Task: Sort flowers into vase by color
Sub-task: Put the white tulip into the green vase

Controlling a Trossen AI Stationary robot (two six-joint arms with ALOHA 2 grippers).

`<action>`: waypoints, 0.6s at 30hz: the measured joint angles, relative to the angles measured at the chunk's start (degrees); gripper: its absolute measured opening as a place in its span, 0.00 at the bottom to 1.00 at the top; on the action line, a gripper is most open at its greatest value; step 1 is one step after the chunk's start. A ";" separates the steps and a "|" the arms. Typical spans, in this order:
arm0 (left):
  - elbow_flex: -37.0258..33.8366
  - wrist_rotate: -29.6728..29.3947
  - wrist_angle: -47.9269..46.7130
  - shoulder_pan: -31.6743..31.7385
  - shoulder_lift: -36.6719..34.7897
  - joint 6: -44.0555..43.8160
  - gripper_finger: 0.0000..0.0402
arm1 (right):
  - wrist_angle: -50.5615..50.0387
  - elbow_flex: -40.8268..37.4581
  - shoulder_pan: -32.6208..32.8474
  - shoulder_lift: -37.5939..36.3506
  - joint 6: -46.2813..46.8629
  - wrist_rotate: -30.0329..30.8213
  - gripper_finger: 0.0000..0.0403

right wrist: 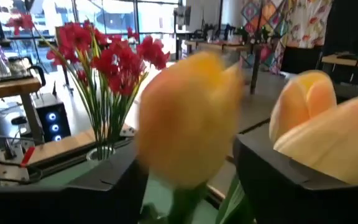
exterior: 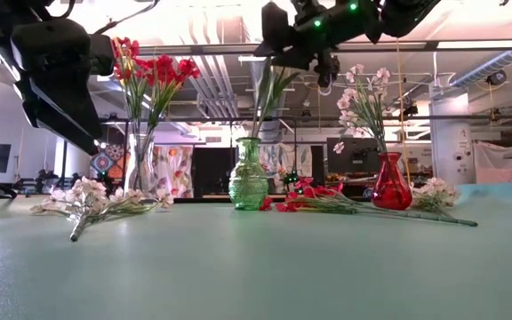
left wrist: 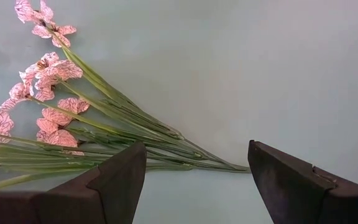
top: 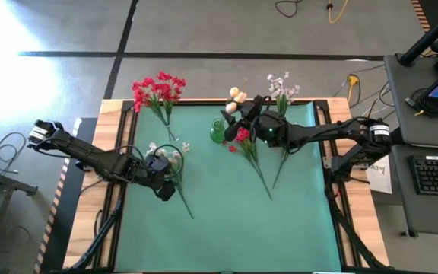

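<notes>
We see the right claw (top: 243, 114) releasing cream-yellow buds (top: 236, 95) in the green vase (top: 217, 131) at twelve o'clock; red blooms (top: 158, 87) fill the clear vase (exterior: 139, 167). The left claw (left wrist: 194, 168) hangs spread above pale sprays (left wrist: 42, 93) lying on the worktop (top: 226, 221).

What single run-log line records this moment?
left end effector: open over pale pink flowers | right end effector: releasing yellow flowers in green vase
</notes>
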 joint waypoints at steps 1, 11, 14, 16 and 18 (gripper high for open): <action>0.00 -0.01 0.00 0.00 0.00 0.00 0.67 | -0.39 0.00 0.01 -0.01 0.13 -0.01 0.57; 0.00 -0.03 0.00 0.00 0.00 0.00 0.67 | -2.04 0.00 1.49 -1.83 0.63 -0.01 0.73; 0.00 -0.03 0.01 0.00 0.00 0.00 0.67 | -5.60 0.02 2.32 -3.94 0.75 0.08 0.76; 0.00 -0.03 0.00 0.00 0.00 0.00 0.67 | -8.76 0.02 2.74 -5.47 1.89 0.09 0.78; 0.00 -0.03 0.00 0.00 0.00 0.00 0.67 | -12.81 0.02 2.83 -7.02 4.38 0.10 0.79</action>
